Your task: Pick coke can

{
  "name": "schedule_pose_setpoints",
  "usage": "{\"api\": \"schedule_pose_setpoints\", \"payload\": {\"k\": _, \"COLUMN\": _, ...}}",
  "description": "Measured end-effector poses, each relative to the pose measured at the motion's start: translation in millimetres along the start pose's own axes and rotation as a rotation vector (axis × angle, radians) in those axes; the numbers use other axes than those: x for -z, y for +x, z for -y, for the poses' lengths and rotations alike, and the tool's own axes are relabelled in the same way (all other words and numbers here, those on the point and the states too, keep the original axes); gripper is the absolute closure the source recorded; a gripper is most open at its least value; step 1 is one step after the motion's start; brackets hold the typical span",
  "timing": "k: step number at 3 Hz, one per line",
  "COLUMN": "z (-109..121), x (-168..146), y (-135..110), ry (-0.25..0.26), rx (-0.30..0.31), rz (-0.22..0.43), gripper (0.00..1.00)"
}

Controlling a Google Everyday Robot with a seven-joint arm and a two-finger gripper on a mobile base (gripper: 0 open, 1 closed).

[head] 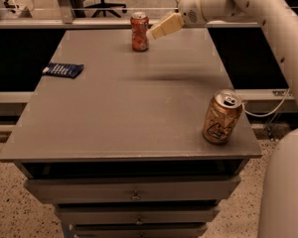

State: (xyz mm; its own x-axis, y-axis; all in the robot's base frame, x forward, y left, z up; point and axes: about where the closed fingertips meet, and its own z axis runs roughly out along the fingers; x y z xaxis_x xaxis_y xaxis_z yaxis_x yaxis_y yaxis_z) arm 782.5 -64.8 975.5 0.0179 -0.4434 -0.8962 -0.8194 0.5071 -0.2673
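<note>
The coke can (139,31), red-orange with whitish markings and a silver top, stands upright near the far edge of the grey table (124,113). My gripper (163,27) hangs above the table just right of the can, its cream tip pointing down-left and almost at the can's side. It holds nothing that I can see.
A gold-brown can (221,117) stands upright near the front right corner of the table. A dark blue packet (63,70) lies flat at the left edge. Drawers sit under the tabletop. An office chair and a rail are behind the table.
</note>
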Motion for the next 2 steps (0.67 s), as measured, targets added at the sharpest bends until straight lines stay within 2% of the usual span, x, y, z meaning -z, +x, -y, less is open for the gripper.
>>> {"api": "schedule_pose_setpoints", "payload": {"k": 1, "z": 11, "x": -28, "y": 14, "ry": 0.011, "rx": -0.033, "rz": 0.021, "gripper": 0.00}}
{"api": "schedule_pose_setpoints", "payload": {"k": 2, "z": 20, "x": -51, "y": 30, "ry": 0.001, "rx": -0.044, "rz": 0.017, "gripper": 0.00}}
